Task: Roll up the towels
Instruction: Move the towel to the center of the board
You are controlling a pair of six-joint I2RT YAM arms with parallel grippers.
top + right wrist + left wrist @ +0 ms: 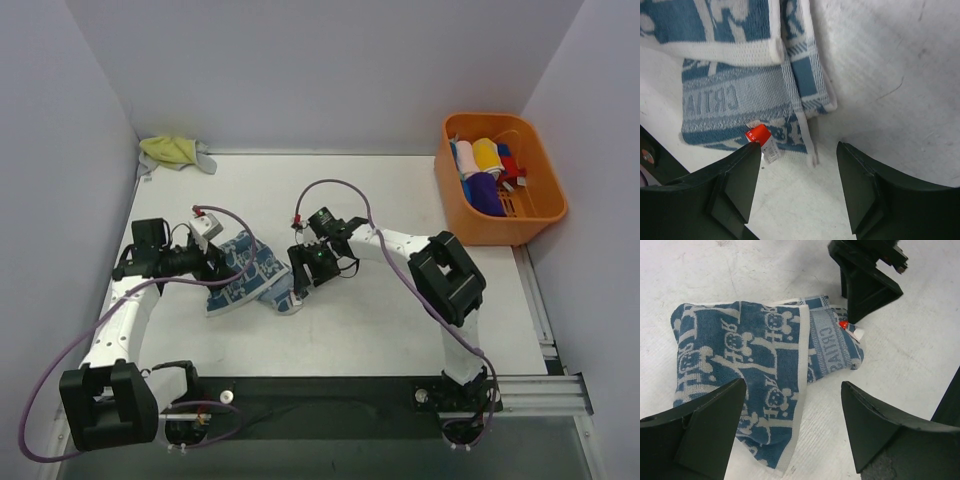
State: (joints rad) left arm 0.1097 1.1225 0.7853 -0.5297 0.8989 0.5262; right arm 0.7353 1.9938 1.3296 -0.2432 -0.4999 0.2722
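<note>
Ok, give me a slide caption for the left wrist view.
Left end effector open over the loosely folded blue-and-white towel on the white table, the towel's red tag showing.

Blue-and-white towel [245,278] lying loosely folded, 8 o'clock from centre of table [400,200] | left gripper [220,266] at towel's 9 o'clock edge, right gripper [303,275] at its 3 o'clock edge | yellow-green towel [172,151] bunched in 11 o'clock corner | orange basket [497,228] at 2 o'clock, rolled cloths [487,155] of several colours inside
</note>
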